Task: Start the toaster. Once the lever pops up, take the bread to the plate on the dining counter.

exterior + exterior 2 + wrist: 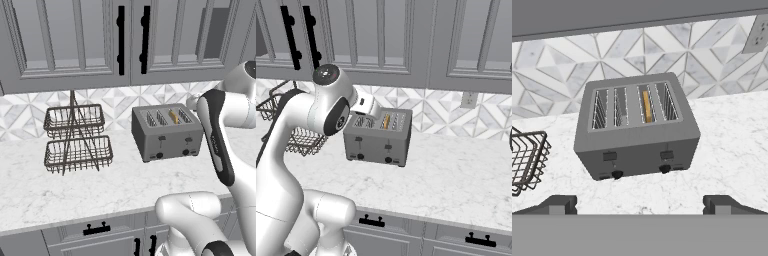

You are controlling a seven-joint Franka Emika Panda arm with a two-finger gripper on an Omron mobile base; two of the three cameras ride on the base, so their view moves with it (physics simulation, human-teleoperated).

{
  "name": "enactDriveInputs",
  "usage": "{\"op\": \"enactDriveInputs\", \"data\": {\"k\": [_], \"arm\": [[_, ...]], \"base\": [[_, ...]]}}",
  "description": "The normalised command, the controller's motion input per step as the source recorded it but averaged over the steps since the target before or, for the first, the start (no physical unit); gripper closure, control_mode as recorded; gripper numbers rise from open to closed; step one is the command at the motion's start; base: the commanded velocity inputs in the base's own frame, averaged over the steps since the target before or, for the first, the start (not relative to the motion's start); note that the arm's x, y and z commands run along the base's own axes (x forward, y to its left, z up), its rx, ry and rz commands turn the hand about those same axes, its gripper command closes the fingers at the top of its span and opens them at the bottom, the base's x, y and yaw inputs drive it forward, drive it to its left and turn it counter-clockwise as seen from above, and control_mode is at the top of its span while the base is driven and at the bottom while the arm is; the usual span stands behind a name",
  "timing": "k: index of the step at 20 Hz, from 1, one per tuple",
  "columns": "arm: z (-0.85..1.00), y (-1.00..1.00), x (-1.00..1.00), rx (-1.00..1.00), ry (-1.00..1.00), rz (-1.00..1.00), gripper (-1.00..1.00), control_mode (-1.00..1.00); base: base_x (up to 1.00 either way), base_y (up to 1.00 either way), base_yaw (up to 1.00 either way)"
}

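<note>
Here I hold the gripper (640,204) wide open above the worktop (732,145), in front of the toaster (637,127).
The bread (646,106) stands in the third slot, beyond the fingertips (559,204); the hand view shows the left lever up and the right one partway down, and the left base view shows a wire basket rack (76,137).

The bread (646,106) sits deep in its slot, just its top edge showing. In the left base view the arm covers the toaster's (166,134) right end. The wire basket rack (526,161) is cut off at the hand view's left edge, the wall outlet (757,34) at its right.
</note>
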Motion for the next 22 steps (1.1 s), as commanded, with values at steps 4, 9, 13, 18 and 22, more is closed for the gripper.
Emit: {"op": "enactDriveInputs", "data": {"k": [4, 9, 13, 18, 22], "arm": [[0.0, 0.0, 0.0, 0.0, 0.0, 0.0, -1.0, -1.0], [0.0, 0.0, 0.0, 0.0, 0.0, 0.0, -1.0, -1.0], [0.0, 0.0, 0.0, 0.0, 0.0, 0.0, -1.0, -1.0], [0.0, 0.0, 0.0, 0.0, 0.0, 0.0, -1.0, -1.0], [0.0, 0.0, 0.0, 0.0, 0.0, 0.0, -1.0, -1.0]], "base": [[0.0, 0.0, 0.0], [0.0, 0.0, 0.0], [0.0, 0.0, 0.0], [0.0, 0.0, 0.0], [0.0, 0.0, 0.0]]}}
